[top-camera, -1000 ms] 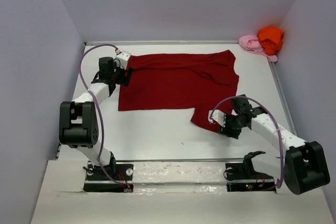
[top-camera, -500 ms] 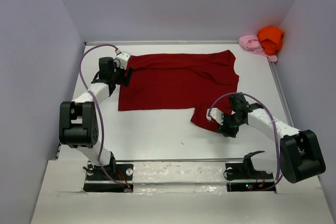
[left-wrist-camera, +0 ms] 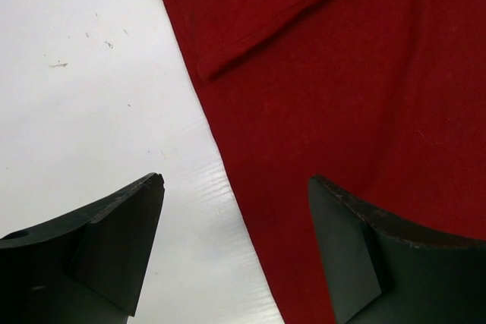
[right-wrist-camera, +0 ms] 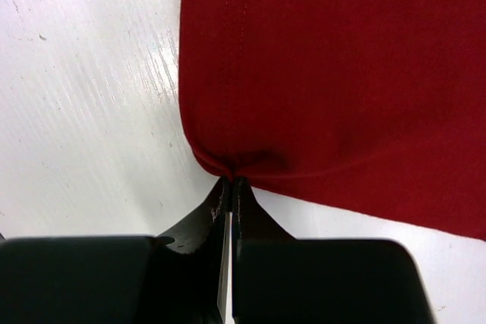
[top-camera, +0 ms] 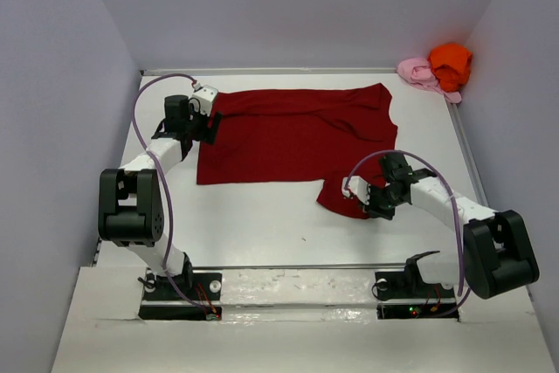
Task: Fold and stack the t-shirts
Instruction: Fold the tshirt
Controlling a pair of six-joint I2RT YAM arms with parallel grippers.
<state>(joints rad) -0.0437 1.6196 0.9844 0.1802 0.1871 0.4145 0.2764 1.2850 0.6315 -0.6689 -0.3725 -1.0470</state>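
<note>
A large dark red t-shirt (top-camera: 293, 137) lies spread flat on the white table (top-camera: 262, 224). My right gripper (top-camera: 365, 203) is shut on the corner of its near right sleeve; in the right wrist view the red t-shirt (right-wrist-camera: 342, 73) bunches into a small pucker at the closed right gripper (right-wrist-camera: 230, 181). My left gripper (top-camera: 210, 124) stands open over the shirt's left edge; in the left wrist view the left gripper (left-wrist-camera: 235, 184) straddles that edge of the red t-shirt (left-wrist-camera: 342, 89), one finger over bare table, the other over cloth. An orange t-shirt (top-camera: 451, 63) and a pink t-shirt (top-camera: 417, 72) lie crumpled at the far right corner.
Grey walls (top-camera: 52, 128) close the table on three sides. A metal rail (top-camera: 288, 272) runs along the near edge by the arm bases.
My right gripper has slid left onto the sleeve corner and shut on it. The left arm has not moved.
</note>
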